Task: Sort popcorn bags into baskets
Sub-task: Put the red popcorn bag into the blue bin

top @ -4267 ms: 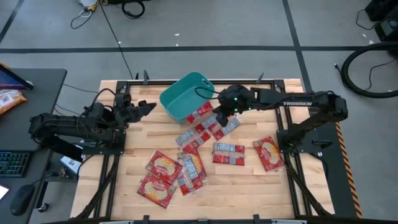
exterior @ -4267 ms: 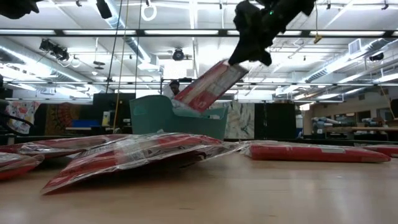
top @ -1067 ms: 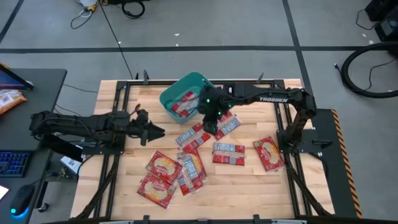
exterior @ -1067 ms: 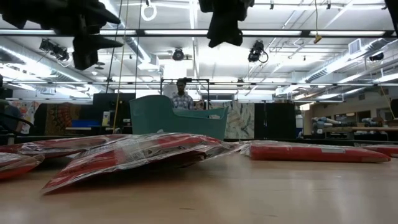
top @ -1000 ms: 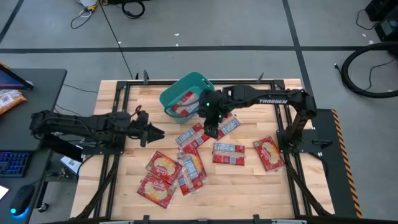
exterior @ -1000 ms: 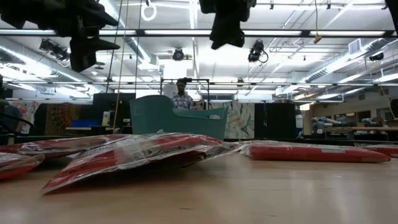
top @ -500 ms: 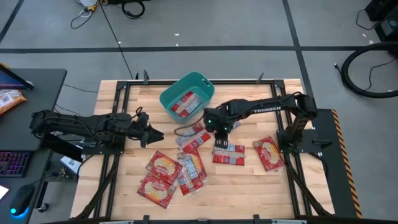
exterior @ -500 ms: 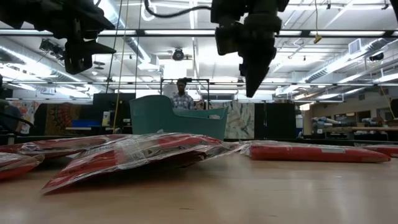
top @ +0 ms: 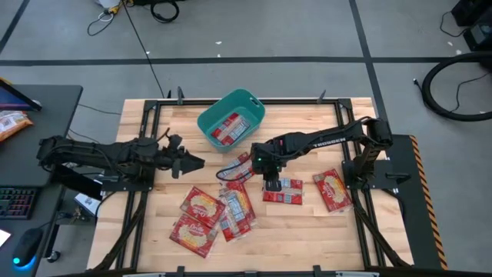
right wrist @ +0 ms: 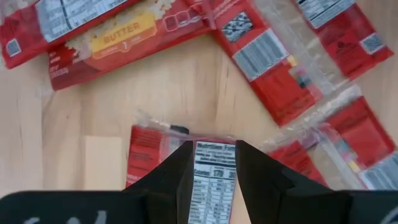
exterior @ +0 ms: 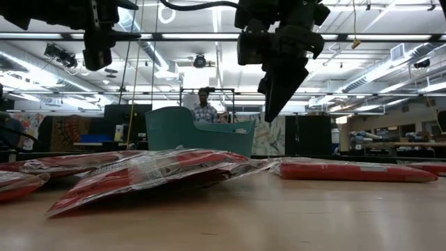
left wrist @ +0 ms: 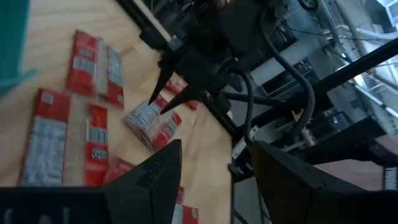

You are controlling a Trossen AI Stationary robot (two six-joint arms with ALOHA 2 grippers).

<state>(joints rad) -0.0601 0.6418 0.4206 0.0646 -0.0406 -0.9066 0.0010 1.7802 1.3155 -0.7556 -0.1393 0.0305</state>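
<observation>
The teal basket (top: 231,121) stands at the table's far middle with one popcorn bag (top: 229,128) lying flat inside. Several red popcorn bags lie flat on the wood, some overlapping. My right gripper (top: 269,177) points down, open, above one bag (right wrist: 214,171) at the table's middle. Its fingertips (exterior: 270,115) hang well clear of the bags. My left gripper (top: 192,161) hovers open over the table's left part and holds nothing. It points toward the right arm (left wrist: 186,81).
More bags lie near the front left (top: 201,206) (top: 192,235) and at the right (top: 332,189). An overlapping cluster (top: 238,171) sits between basket and middle. A person (exterior: 203,106) stands in the room beyond the basket. Bare wood shows at the near edge.
My right gripper has left the basket's near side and gone toward the table's near edge and downward. It has tipped until its fingers point down, and it now stands over a bag at the middle. The bag it held now lies in the basket.
</observation>
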